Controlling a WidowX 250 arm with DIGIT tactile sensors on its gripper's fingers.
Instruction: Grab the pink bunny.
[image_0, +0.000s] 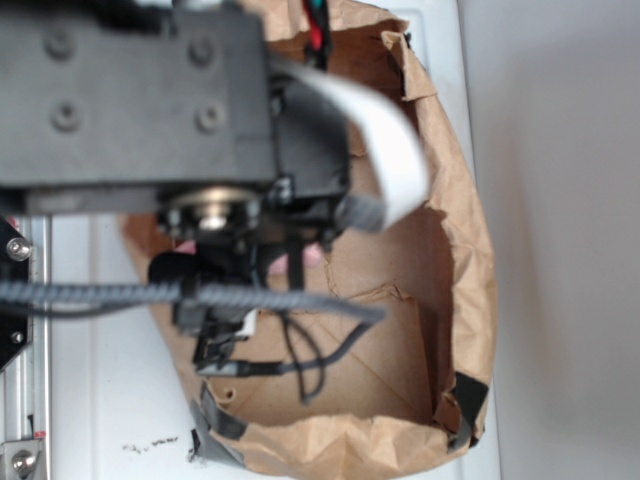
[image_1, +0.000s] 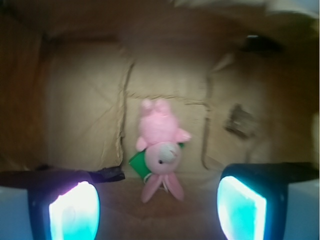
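so we've got the pink bunny (image_1: 161, 152) lying on the brown paper floor of the bag, pretty much dead centre in the wrist view. its ears point toward the camera at the bottom, the pale face sits just above them, and the body and stubby limbs stretch away toward the back. there's a green patch (image_1: 138, 161) tucked against its left side in that picture, touching the head. from the exterior camera we only catch a sliver of pink (image_0: 312, 255) peeking out under the arm, so not much to say about it from there. the gripper (image_1: 157, 207) hangs over the bunny with its jaws spread wide; we see the two fingers (image_1: 75, 212) glowing cyan at the bottom corners of the wrist view, one on each side of the ears and well apart from them, not touching anything. off to the right and further back on the bag floor there's a dark rough lump (image_1: 241, 121), blurry, clear of the bunny. all of this sits inside the brown paper bag (image_0: 455, 250), whose crumpled walls rise around the floor, with black tape (image_0: 465, 400) on its lower corners. the bag lies on a white table (image_0: 560, 200), and the black robot arm (image_0: 130, 100) fills the upper left of the exterior view, with cables (image_0: 300, 350) dangling down into the bag.
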